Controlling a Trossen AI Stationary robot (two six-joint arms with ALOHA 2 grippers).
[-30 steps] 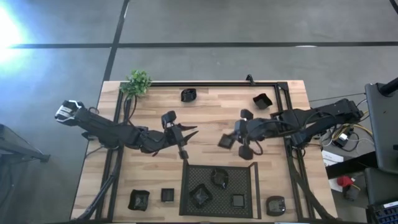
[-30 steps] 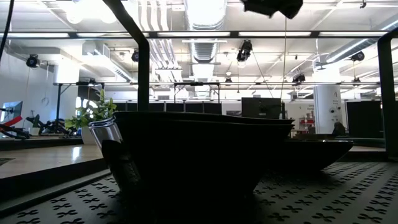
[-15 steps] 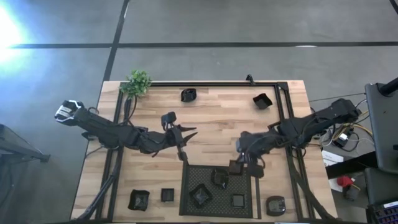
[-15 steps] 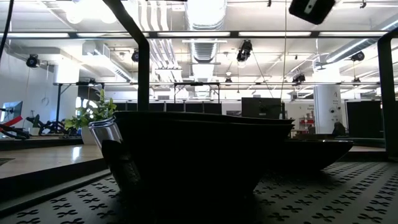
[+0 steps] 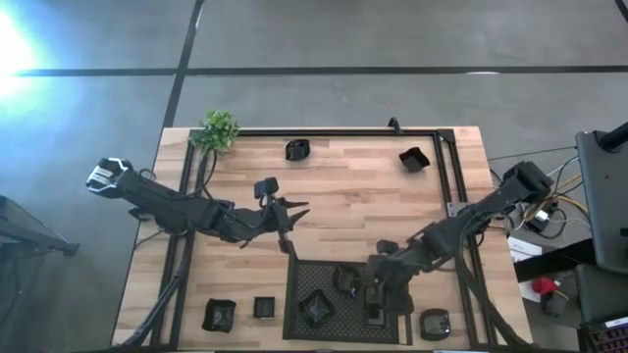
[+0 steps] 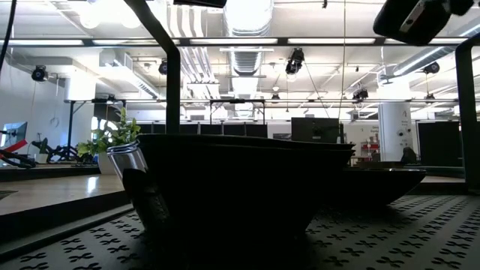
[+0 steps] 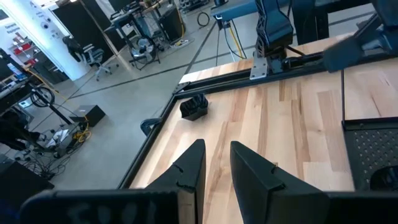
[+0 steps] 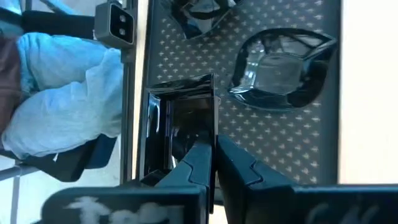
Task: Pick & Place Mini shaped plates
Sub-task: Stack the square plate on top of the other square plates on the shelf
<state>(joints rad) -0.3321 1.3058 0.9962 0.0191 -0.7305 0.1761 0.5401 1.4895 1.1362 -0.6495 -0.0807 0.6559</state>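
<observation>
High view: right gripper [image 5: 378, 287] over mesh tray [image 5: 294, 294], clamped thin on a square plate [image 5: 376, 291] to set it among three others; left gripper [image 5: 292, 208] parked mid-table, parted, empty. More plates [image 5: 297, 149] scattered on wood.

Low view: looms as one glossy black bowl shape [image 6: 240, 180] on perforated tray floor.

Left wrist: bare planks, one distant dish [image 7: 193, 107].

Right wrist: pinches plate rim [image 8: 183, 118]; angular dish [image 8: 283, 62] alongside.

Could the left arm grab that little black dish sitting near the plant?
Probably yes. The left gripper is open and holds nothing, and only bare wooden table lies between it and the dish near the plant.
</observation>
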